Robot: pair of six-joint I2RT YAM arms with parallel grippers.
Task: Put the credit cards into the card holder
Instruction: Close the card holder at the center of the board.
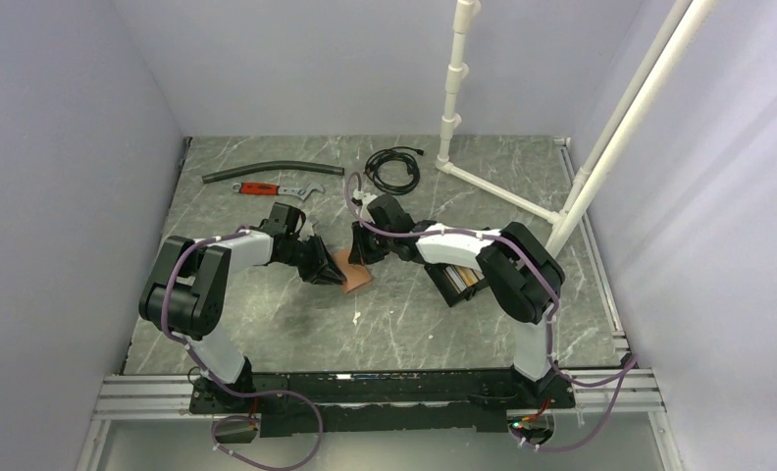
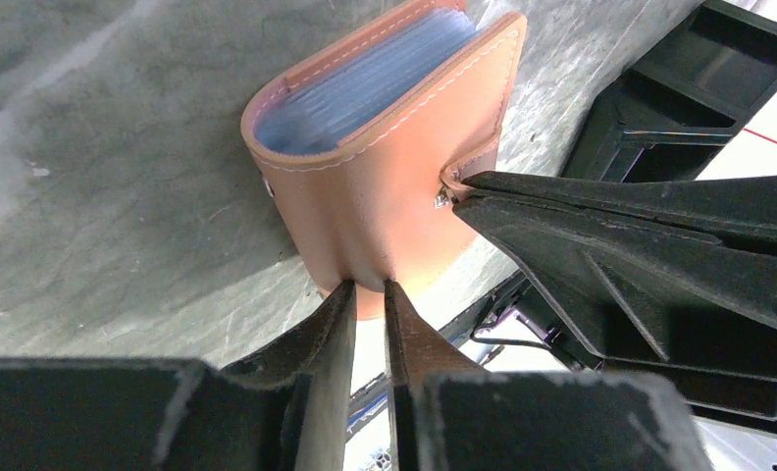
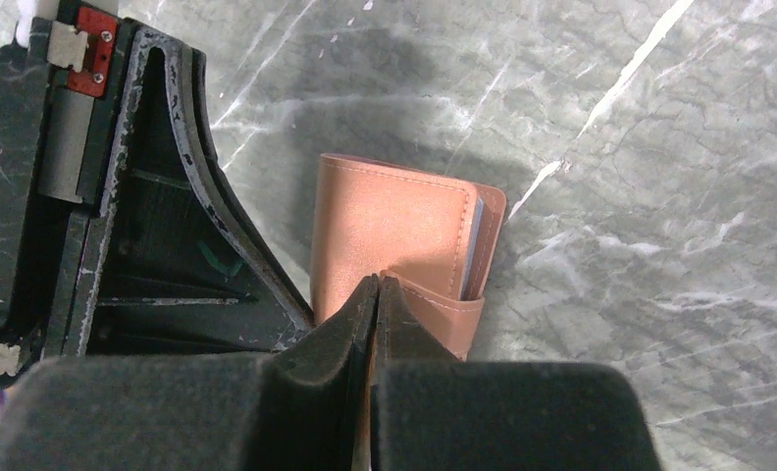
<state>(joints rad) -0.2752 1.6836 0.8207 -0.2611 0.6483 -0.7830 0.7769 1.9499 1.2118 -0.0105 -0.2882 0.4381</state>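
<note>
A tan leather snap wallet stands on the marble table between both grippers, with bluish clear sleeves showing in its open edge. My left gripper is shut on the wallet's cover edge. My right gripper is shut on the wallet's snap tab; the wallet lies just beyond its fingertips. The black compartment box sits right of the wallet, mostly hidden under the right arm. Gold-brown credit cards show inside it.
At the back lie a black hose, a red-handled wrench and a coiled black cable. A white pipe frame stands at the back right. A metal rail runs along the near edge.
</note>
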